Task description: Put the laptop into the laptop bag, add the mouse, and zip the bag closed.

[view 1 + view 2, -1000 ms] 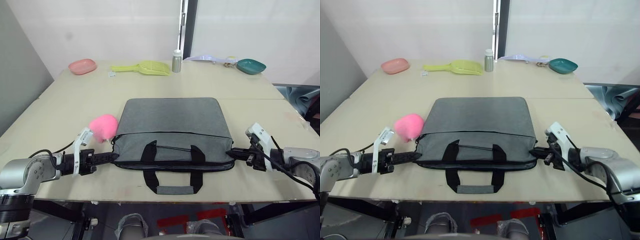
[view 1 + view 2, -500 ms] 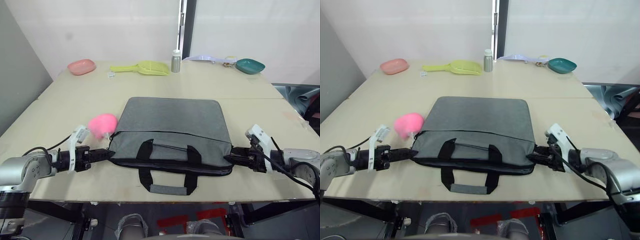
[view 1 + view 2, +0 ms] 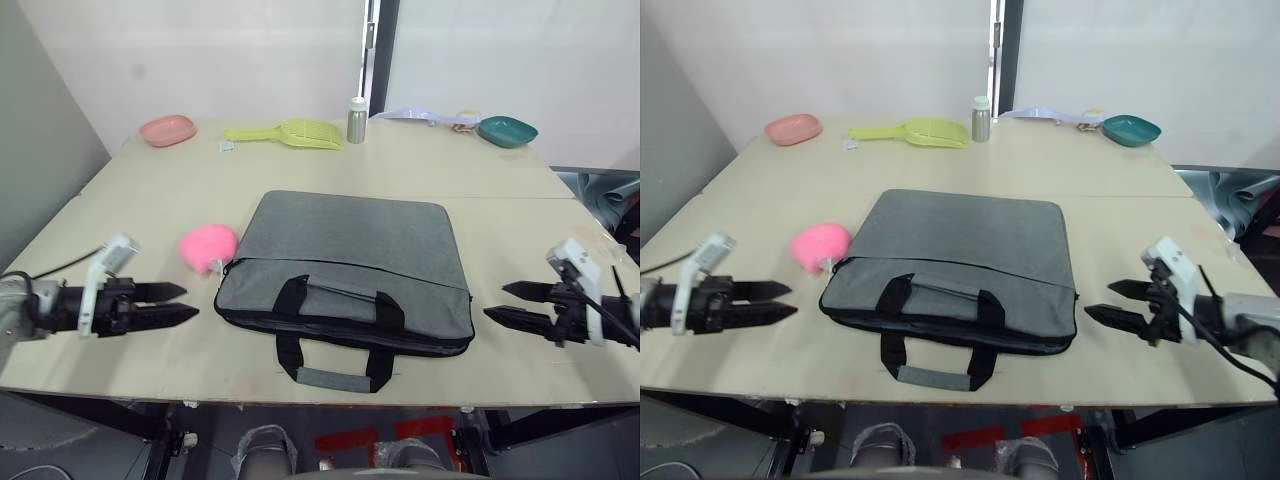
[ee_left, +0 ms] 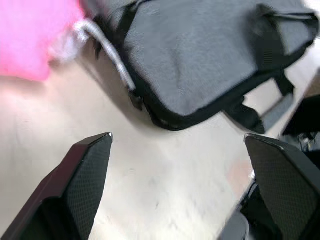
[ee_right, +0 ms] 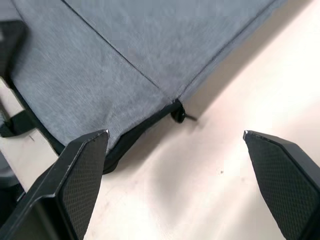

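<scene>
Jaws apart on both sides: left gripper and right gripper sit empty, clear of the laptop bag, which lies flat mid-counter. Bag looks soft fabric, prob. floppy w/ some weight; best held at the handles or zipper pull.

Beige table, white walls

Grey laptop bag, black handles
</scene>
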Controlling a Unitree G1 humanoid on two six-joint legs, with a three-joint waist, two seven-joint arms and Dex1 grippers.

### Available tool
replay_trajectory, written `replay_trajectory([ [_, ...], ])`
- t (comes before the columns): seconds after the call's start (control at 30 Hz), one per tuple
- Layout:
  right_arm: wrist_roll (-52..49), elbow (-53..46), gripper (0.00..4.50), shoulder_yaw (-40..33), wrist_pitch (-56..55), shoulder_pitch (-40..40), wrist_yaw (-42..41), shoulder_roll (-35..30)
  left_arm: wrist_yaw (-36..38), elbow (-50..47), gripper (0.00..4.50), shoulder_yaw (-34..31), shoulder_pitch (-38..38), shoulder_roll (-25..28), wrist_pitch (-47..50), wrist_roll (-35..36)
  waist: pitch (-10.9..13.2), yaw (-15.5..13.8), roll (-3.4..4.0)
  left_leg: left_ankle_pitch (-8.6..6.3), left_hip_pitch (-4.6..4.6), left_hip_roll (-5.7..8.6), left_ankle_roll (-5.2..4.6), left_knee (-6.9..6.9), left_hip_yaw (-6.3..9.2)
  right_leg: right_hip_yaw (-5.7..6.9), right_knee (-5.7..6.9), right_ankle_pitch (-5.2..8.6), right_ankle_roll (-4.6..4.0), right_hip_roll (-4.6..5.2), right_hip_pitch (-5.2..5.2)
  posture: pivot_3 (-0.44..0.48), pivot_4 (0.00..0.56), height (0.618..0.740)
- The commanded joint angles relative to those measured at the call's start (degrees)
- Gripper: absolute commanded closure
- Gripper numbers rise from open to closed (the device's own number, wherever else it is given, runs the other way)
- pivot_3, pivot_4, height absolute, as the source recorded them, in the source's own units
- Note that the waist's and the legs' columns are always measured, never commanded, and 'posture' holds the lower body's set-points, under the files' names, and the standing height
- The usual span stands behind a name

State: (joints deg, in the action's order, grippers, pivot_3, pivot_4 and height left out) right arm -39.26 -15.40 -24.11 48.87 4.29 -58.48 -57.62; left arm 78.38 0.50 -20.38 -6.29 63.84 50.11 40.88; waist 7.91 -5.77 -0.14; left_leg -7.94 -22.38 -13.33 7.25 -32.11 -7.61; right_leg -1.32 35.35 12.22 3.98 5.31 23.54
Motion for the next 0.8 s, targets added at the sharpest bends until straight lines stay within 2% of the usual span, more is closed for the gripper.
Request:
replay_trajectory([
  [0.03, -3.7, -7.4, 0.0, -6.4, -1.0, -0.2, -1.7, -1.0, 2.8, -3.7, 0.05, -4.9, -5.2, 2.1, -1.0, 4.8, 0.0, -0.2, 0.0, 0.0, 0.02, 0.0, -0.01, -0.01, -0.01, -0.02, 0.02, 0.0, 0.0, 0.0, 0.0, 0.0, 0.15, 0.74],
  [0.17, -10.3, -16.9, 0.0, -6.2, 0.1, -3.8, 1.4, 1.0, 3.2, -15.3, 0.05, -2.0, -12.1, 0.7, -4.0, 8.7, 0.0, -0.2, 0.01, 0.01, 0.13, 0.02, -0.03, -0.04, -0.1, -0.11, 0.11, 0.0, 0.0, 0.03, -0.04, 0.0, 0.15, 0.74],
  [0.33, -16.2, -22.7, 0.0, -3.2, 2.8, -8.0, 6.8, 1.6, 8.0, -21.1, 0.05, 0.0, -14.6, 4.3, -5.2, 9.8, 0.0, 0.2, 0.01, 0.02, 0.14, -0.01, -0.04, -0.04, -0.15, -0.15, 0.19, 0.0, 0.0, -0.01, 0.03, 0.0, 0.15, 0.74],
  [0.5, -15.2, -25.6, 0.0, 0.9, 2.6, -8.7, 10.0, 1.1, 13.5, -20.5, 0.05, -2.0, -7.2, 8.5, -8.4, 6.2, 0.0, 0.2, 0.01, 0.01, 0.09, 0.0, -0.02, -0.01, -0.21, -0.19, 0.12, 0.01, 0.02, 0.0, 0.1, 0.0, 0.15, 0.74],
  [0.57, -13.4, -24.6, 0.0, 4.9, 3.1, -11.1, 12.9, 1.7, 13.6, -20.6, 0.05, -3.7, -3.3, 8.2, -8.8, 5.6, 0.0, 0.3, 0.01, 0.01, 0.06, 0.0, -0.02, -0.02, -0.21, -0.19, 0.12, 0.01, 0.02, 0.01, 0.11, 0.0, 0.15, 0.74],
  [0.7, -11.0, -23.3, 0.0, 16.8, 4.2, -20.9, 17.2, 6.4, 11.2, -19.6, 0.05, -9.4, 6.5, 5.5, -9.0, 3.4, 0.0, 0.7, 0.04, 0.02, 0.15, -0.01, 0.0, -0.03, -0.22, -0.21, 0.27, 0.01, 0.03, -0.01, 0.13, 0.0, 0.15, 0.74],
  [0.8, -9.7, -20.8, 0.82, 22.9, 4.8, -26.4, 17.4, 10.1, 8.9, -17.9, 0.0, -14.4, 12.3, 2.7, -8.7, 2.0, 0.0, 1.1, 0.03, 0.02, 0.14, -0.04, 0.03, -0.02, -0.22, -0.21, 0.31, 0.01, 0.03, -0.03, 0.19, 0.0, 0.15, 0.74],
])
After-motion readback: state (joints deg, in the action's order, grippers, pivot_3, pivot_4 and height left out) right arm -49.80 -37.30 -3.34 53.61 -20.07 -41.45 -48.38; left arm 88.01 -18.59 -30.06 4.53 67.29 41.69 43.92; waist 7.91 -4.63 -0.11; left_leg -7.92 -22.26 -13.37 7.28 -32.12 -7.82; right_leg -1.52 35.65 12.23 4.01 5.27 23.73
